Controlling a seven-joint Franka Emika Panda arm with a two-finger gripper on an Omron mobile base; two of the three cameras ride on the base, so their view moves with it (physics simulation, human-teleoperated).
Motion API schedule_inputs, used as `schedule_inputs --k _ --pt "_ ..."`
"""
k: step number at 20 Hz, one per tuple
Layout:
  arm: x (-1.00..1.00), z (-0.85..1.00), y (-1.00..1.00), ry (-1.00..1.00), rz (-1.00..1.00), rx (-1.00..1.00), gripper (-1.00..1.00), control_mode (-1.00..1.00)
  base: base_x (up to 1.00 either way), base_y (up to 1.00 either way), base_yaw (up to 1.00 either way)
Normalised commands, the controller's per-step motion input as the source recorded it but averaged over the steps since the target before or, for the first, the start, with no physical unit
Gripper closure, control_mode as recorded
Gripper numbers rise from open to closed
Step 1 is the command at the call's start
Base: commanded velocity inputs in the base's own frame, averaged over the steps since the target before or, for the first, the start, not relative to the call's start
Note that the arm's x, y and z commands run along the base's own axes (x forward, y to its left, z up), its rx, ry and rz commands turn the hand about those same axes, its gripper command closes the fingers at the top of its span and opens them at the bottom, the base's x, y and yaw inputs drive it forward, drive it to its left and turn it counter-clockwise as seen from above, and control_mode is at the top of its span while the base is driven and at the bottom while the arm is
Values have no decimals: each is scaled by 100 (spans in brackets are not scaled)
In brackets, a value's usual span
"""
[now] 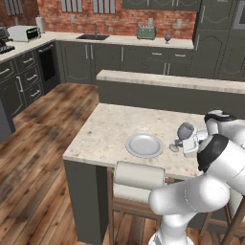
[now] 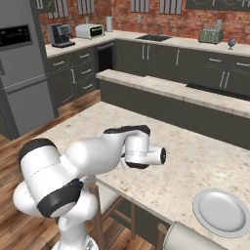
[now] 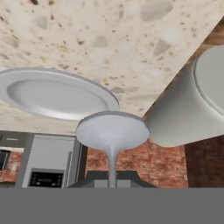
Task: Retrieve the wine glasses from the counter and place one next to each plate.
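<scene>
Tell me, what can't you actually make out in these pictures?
- Claw grip: in the left base view, the white hand block hides whether the fingers pinch the wine glass.
- Same glass's bowl: cut off at the bottom of the hand view, where its foot and stem show.
- Second glass on the counter: too small to tell its shape.

A toaster (image 1: 146, 32) stands against the brick wall (image 1: 119, 21), right of the sink (image 1: 92, 37). Left of the sink sit a roll of paper (image 1: 40, 24), a toaster oven (image 1: 24, 33) and, in the right base view, a coffee machine (image 2: 59, 34). A fridge (image 2: 23, 63) stands further left. A stool (image 1: 136, 183) sits on the wood floor (image 1: 43, 143).
</scene>
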Motion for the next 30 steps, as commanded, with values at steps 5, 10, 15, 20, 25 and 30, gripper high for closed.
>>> schedule_inputs --k 5,10,15,20,25,30 --pt "16 -26 -24 0 0 0 100 -100 0 0 0" --pt "25 -31 -14 1 -1 0 100 -100 0 0 0" --pt "36 -18 -10 1 -3 0 100 -100 0 0 0" --pt "30 -27 -8 0 -2 -1 100 -100 0 0 0" --pt "23 -34 -11 0 -1 -2 100 -100 0 0 0" --pt "31 -30 -7 0 0 -2 100 -100 0 0 0"
